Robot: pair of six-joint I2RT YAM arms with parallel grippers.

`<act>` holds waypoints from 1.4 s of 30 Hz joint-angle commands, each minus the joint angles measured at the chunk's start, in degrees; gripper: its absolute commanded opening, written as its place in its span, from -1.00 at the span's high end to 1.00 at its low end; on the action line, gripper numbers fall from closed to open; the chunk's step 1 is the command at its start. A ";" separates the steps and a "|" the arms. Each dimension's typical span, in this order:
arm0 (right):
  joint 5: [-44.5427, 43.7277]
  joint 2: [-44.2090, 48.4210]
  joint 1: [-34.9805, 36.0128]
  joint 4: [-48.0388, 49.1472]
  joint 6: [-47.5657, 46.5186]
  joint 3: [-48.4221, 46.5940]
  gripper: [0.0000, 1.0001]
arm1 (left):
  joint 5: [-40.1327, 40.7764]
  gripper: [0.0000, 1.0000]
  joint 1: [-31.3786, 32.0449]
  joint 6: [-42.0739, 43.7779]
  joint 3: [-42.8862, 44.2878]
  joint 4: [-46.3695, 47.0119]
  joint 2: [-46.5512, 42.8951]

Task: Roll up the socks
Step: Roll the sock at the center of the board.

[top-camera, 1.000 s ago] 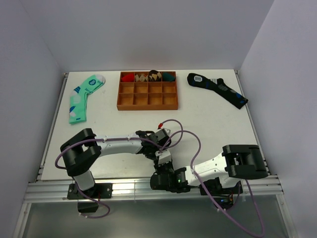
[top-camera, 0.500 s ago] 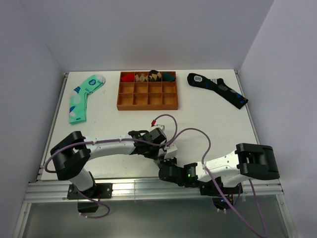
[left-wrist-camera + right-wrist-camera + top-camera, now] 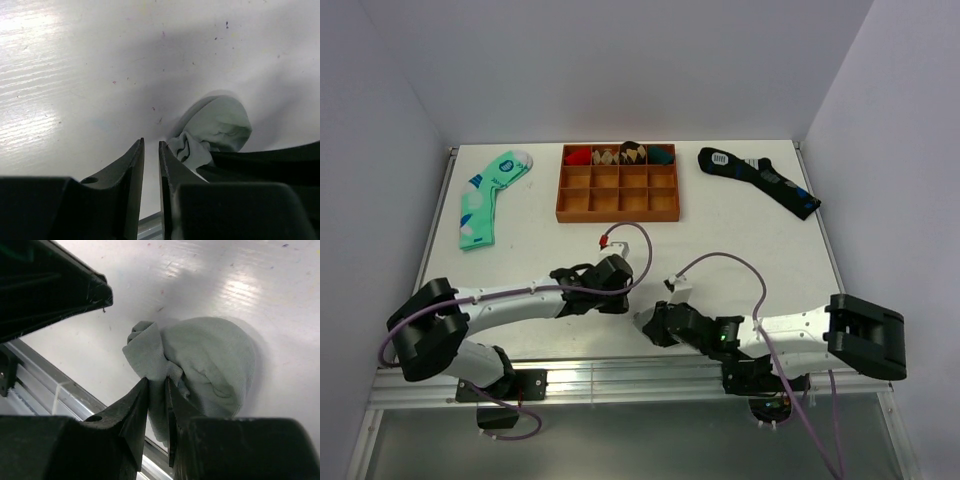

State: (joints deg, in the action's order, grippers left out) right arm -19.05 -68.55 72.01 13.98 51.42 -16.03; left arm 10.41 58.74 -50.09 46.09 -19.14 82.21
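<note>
Two grippers meet at the socks (image 3: 210, 360), a pale grey-green bundle lying near the front edge of the table (image 3: 75, 60). The right gripper (image 3: 156, 386) pinches a loose fold of the knit, while the left gripper (image 3: 150, 146) stands barely parted and empty just beside the bundle. We judge the roll almost formed; to finish it well we would hold the pinch firm, tuck that loose fold into the ball, and work inward, away from the table edge.
</note>
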 commanded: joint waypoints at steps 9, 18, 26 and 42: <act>25.09 1.50 -13.99 -0.62 -1.94 2.67 0.52 | -1.98 0.44 0.32 0.51 -9.08 21.24 -5.57; 33.28 -0.96 -20.41 0.70 -1.06 2.67 0.53 | -1.72 0.38 2.51 2.71 -13.74 30.37 -5.49; 36.44 -4.92 -22.35 -0.18 -0.79 1.36 0.54 | 0.39 0.29 4.10 4.11 -18.49 37.68 -5.49; 42.25 -9.49 -28.85 -0.53 -3.08 0.91 0.55 | 2.42 0.20 6.56 5.08 -24.02 44.88 -4.61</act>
State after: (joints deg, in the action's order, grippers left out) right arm 25.15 -76.20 44.25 19.51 51.18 -16.03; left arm 12.38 64.34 -46.57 23.11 20.38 77.56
